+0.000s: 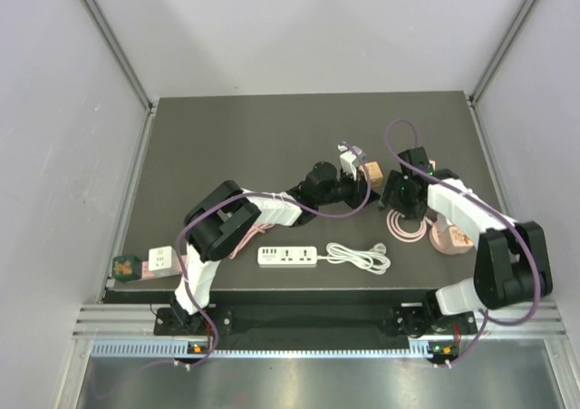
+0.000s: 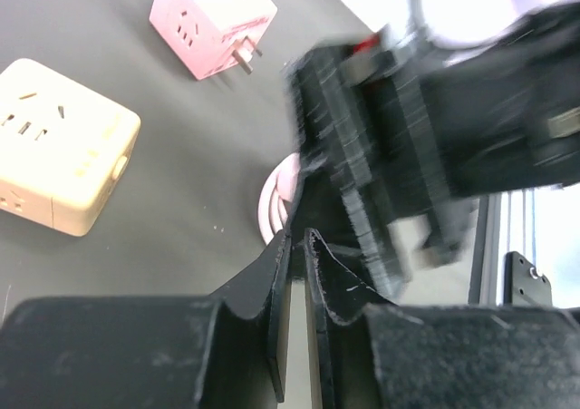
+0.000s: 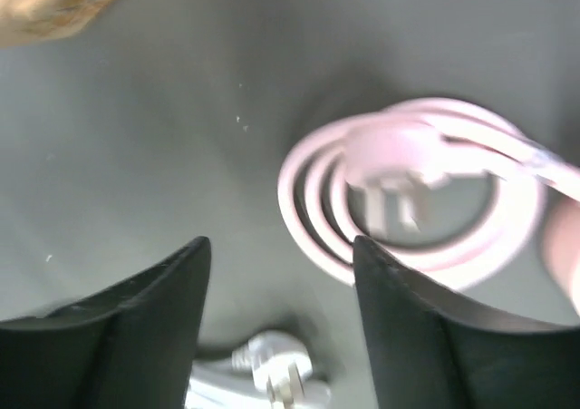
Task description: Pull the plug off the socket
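A pink plug (image 3: 399, 150) lies on the mat inside its own coiled pink cord (image 1: 405, 226), its prongs bare and in no socket. My right gripper (image 3: 281, 273) hovers just above the coil, open, with nothing between its fingers; it is above the cord (image 1: 399, 211) in the top view. A cream cube socket (image 2: 63, 146) and a pink cube socket (image 2: 213, 19) with its own prongs sit apart on the mat. My left gripper (image 2: 299, 241) is shut on nothing, close beside the right gripper, near the cream cube (image 1: 369, 173).
A white power strip (image 1: 287, 256) and its white cord and plug (image 1: 358, 257) lie near the front edge; that plug (image 3: 276, 364) is just below my right fingers. A pink object (image 1: 450, 237) sits by the right arm. Small adapters (image 1: 145, 264) rest at the left edge.
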`<action>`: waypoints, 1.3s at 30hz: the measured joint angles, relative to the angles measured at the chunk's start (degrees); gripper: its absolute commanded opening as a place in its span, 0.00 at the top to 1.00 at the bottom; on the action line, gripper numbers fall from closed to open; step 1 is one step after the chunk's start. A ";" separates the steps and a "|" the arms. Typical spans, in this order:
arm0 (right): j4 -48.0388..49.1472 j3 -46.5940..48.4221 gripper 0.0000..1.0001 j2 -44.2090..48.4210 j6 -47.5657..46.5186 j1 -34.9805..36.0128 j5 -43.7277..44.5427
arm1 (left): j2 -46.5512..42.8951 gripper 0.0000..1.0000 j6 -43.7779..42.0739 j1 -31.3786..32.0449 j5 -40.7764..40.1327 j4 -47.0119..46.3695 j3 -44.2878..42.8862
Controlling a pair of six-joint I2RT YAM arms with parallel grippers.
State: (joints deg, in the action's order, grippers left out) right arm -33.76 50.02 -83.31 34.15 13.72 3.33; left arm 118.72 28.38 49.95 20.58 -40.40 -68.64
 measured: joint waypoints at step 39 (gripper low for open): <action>-3.34 -12.68 0.09 24.94 -8.20 -41.20 -16.20 | 17.79 0.89 6.08 9.60 3.67 4.46 -20.33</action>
State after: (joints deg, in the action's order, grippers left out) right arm -37.10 37.34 -58.37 25.96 -27.49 -12.86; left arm 136.51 34.46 59.55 24.25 -35.94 -88.97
